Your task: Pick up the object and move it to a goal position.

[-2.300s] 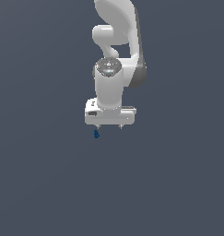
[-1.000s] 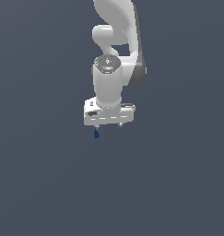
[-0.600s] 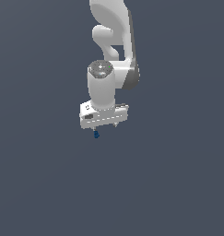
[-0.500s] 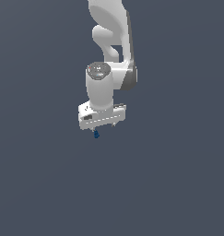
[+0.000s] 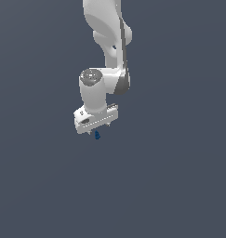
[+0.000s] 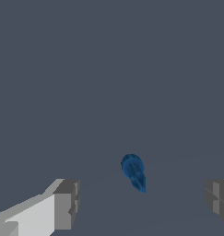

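The object [image 5: 97, 135] is a tiny dark blue blob on the plain grey floor, just under the white hand. My gripper [image 5: 96, 130] points down right above it. In the wrist view the object [image 6: 134, 173] lies between the two grey fingertips [image 6: 67, 203], which stand wide apart and do not touch it. It sits somewhat nearer the middle than either pad. My gripper [image 6: 142, 203] is open and holds nothing.
Only the uniform dark grey floor [image 5: 179, 186] shows around the arm. The white arm [image 5: 107, 37] rises above the hand toward the upper edge of the exterior view.
The hand has moved to the exterior view's left and slightly down, ending over the blue object. The object has not moved.
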Controlling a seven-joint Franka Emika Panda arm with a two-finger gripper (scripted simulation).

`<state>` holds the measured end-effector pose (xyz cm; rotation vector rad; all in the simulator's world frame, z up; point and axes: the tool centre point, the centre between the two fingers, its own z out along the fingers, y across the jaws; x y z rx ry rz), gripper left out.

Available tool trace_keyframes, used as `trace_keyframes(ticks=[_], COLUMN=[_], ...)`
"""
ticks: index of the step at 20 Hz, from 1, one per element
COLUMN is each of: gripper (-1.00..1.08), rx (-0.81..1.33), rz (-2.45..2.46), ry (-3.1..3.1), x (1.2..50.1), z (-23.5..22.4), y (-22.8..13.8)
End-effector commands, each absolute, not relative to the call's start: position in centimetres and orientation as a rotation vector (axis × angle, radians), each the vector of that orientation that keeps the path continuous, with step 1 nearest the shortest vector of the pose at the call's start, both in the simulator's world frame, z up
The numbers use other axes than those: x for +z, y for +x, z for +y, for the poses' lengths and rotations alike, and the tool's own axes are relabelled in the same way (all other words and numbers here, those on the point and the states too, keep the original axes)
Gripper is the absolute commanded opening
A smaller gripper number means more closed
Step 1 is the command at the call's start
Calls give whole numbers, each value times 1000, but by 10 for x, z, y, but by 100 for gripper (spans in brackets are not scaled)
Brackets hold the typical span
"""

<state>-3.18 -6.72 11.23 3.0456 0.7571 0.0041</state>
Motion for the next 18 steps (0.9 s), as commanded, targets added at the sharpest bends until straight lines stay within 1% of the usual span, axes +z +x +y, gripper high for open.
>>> trace_keyframes(ticks=[1,9,18], gripper=[100,100,100], rx=[3,0,0], rz=[825,955,979], ry=[3029,2992,2985], x=[107,95,92], z=[-73,-84,-86], y=[-36,-45,-47])
